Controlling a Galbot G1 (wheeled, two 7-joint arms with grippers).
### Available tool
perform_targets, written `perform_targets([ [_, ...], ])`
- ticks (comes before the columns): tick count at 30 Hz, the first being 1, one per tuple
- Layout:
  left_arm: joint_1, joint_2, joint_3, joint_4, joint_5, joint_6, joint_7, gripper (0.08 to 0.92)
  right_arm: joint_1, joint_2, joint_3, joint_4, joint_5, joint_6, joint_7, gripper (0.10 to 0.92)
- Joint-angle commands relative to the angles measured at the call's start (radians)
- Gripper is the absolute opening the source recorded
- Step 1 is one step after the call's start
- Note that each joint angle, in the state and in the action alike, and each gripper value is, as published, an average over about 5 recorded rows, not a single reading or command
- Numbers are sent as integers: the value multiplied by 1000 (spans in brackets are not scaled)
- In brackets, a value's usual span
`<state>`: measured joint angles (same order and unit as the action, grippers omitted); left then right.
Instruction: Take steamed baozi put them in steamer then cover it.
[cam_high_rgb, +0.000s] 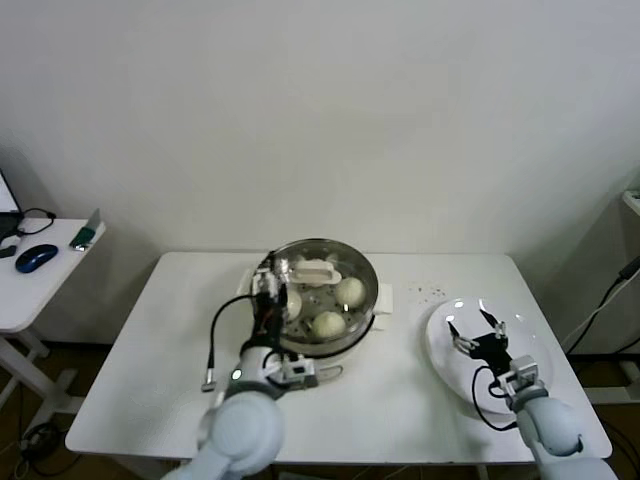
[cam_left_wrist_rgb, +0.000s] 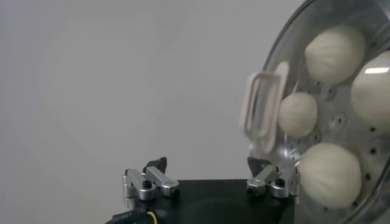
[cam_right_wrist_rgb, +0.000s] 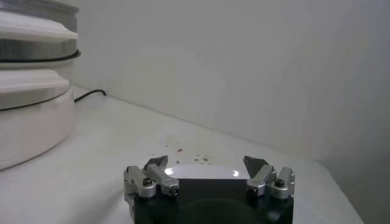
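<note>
Baozi (cam_high_rgb: 328, 323), soft and easily dented, sit inside the steamer (cam_high_rgb: 368, 300) beneath the rigid, breakable glass cover (cam_high_rgb: 345, 262), best lifted by its bar handle (cam_left_wrist_rgb: 264, 105); left gripper (cam_left_wrist_rgb: 210, 180) gapes empty beside it, right gripper (cam_right_wrist_rgb: 207, 175) likewise spread over the plate (cam_high_rgb: 532, 345).

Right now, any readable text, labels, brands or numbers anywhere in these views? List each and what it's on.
None readable.
steamer: no brand or marking shows on its pot or base.
cover: plain glass and handle, no text.
plate: blank.
left gripper and right gripper: no lettering visible.
Side desk items: too small to tell whether they carry any print.
</note>
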<state>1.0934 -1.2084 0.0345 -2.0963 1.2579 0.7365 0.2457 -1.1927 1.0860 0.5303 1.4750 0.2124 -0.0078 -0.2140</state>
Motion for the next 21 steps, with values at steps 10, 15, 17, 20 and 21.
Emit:
perform_targets([
  [10,499,-66,-763,-83,-1201,-708,-482,823,-60,32,55,48,24,33,-21,823],
  [15,534,-152,-814,39,-1307,-838,-424,823,-86,57,69,60,29,65,-31,823],
  [17,540,-170,-813,80,-1331,-879,-405,823,-95,61,76,67,35,72,-32,823],
  [20,540,-185,-806,122,-1336,-917,-386,823,-105,62,84,76,46,79,-33,823],
  [21,538,-188,-802,130,-1335,-921,-381,823,-108,61,86,77,49,80,-34,823],
])
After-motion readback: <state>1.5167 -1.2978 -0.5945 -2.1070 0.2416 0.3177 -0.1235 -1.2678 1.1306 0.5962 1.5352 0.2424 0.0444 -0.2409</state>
